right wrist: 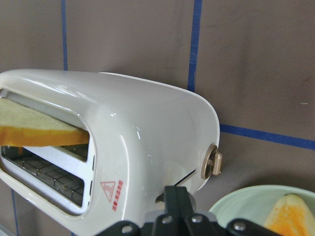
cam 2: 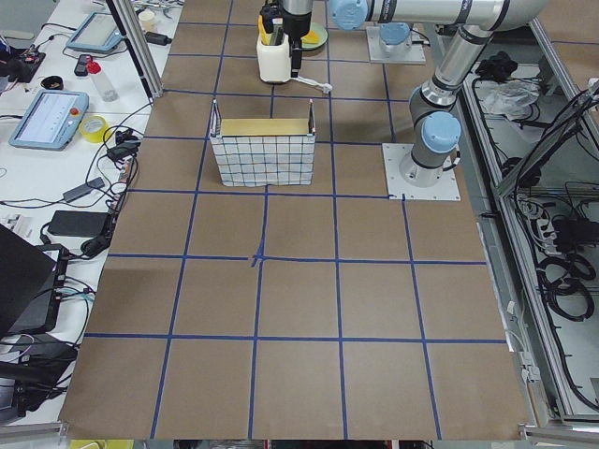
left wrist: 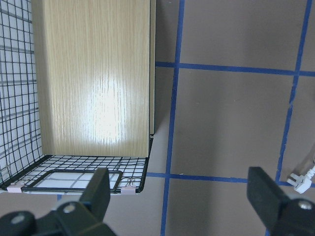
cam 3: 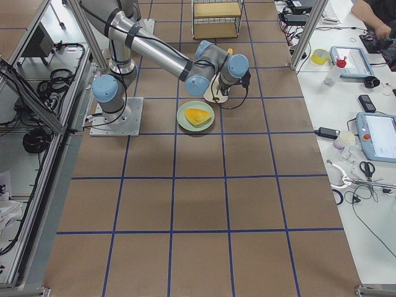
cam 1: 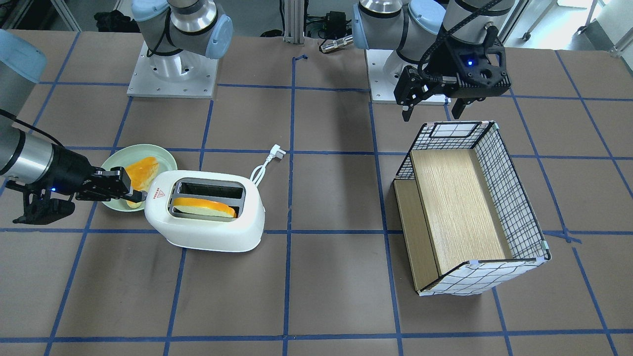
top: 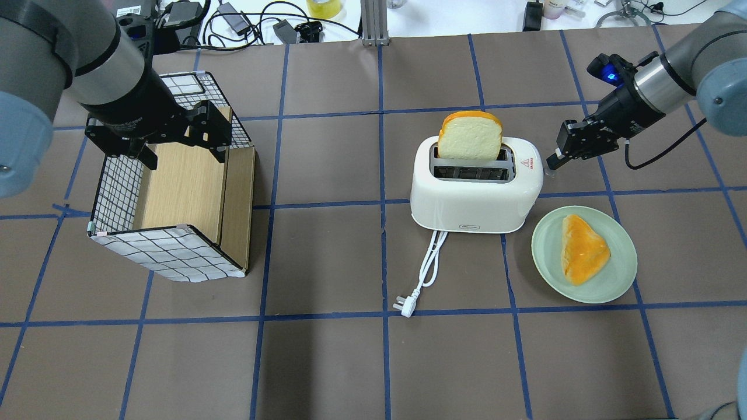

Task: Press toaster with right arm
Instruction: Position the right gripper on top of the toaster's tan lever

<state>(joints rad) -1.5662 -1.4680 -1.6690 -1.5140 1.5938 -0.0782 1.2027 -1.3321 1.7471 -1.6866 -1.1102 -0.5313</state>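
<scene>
The white toaster (cam 1: 207,217) stands on the table with one bread slice (cam 1: 205,207) upright in a slot; it also shows in the overhead view (top: 475,189). In the right wrist view, its end has a red triangle sticker (right wrist: 108,187) and a small knob (right wrist: 213,162). My right gripper (cam 1: 141,196) is shut, with its tips against that end of the toaster just below the sticker (top: 551,164) (right wrist: 174,196). My left gripper (cam 1: 431,110) is open and empty and hangs over the far end of the wire basket (top: 117,192).
A pale green plate (top: 618,274) with a second bread slice (top: 583,249) lies beside the toaster, to the side of my right wrist (cam 1: 165,156). The toaster's white cord and plug (top: 405,305) lie on the table towards the robot. The basket (cam 1: 514,188) holds wooden boards.
</scene>
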